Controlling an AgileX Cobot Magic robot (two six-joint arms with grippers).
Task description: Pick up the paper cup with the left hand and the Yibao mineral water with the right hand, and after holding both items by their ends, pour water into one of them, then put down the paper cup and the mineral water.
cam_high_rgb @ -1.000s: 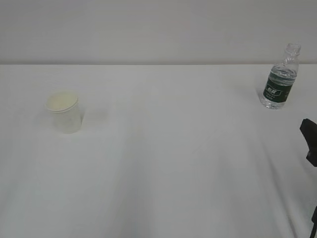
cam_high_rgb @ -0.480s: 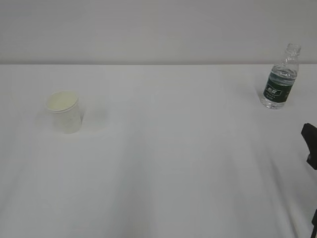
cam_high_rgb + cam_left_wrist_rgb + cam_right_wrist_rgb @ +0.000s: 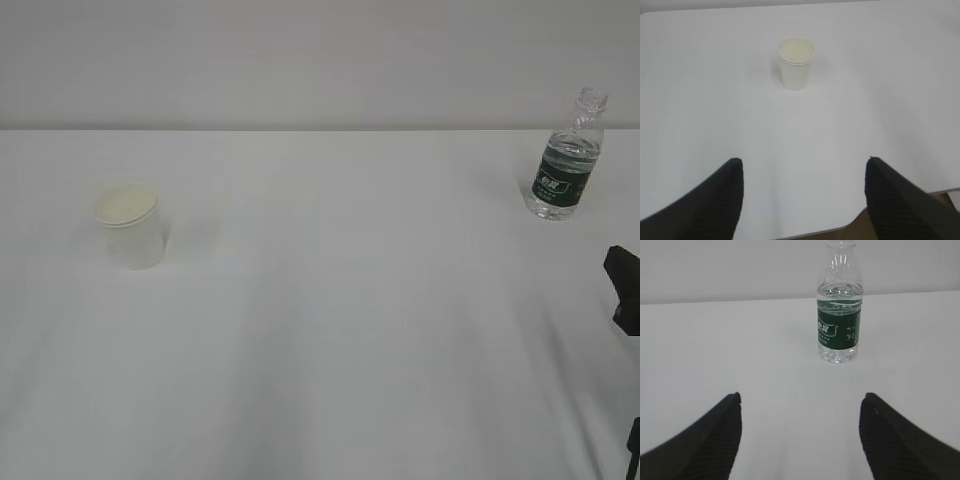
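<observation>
The paper cup (image 3: pixel 129 224) stands upright on the left of the white table, also seen ahead in the left wrist view (image 3: pixel 796 63). The Yibao mineral water (image 3: pixel 567 158), uncapped and part full, stands upright at the far right, straight ahead in the right wrist view (image 3: pixel 839 307). My left gripper (image 3: pixel 803 165) is open and empty, well short of the cup, over the table's near edge. My right gripper (image 3: pixel 801 399) is open and empty, some way short of the bottle. Only a black bit of the right hand (image 3: pixel 626 290) shows at the exterior view's right edge.
The white table (image 3: pixel 330 330) runs back to a pale wall. Its near edge (image 3: pixel 850 227) shows under the left gripper, with brown floor beyond it.
The black part of the right hand at the right edge has shifted slightly. Cup and bottle have not moved.
</observation>
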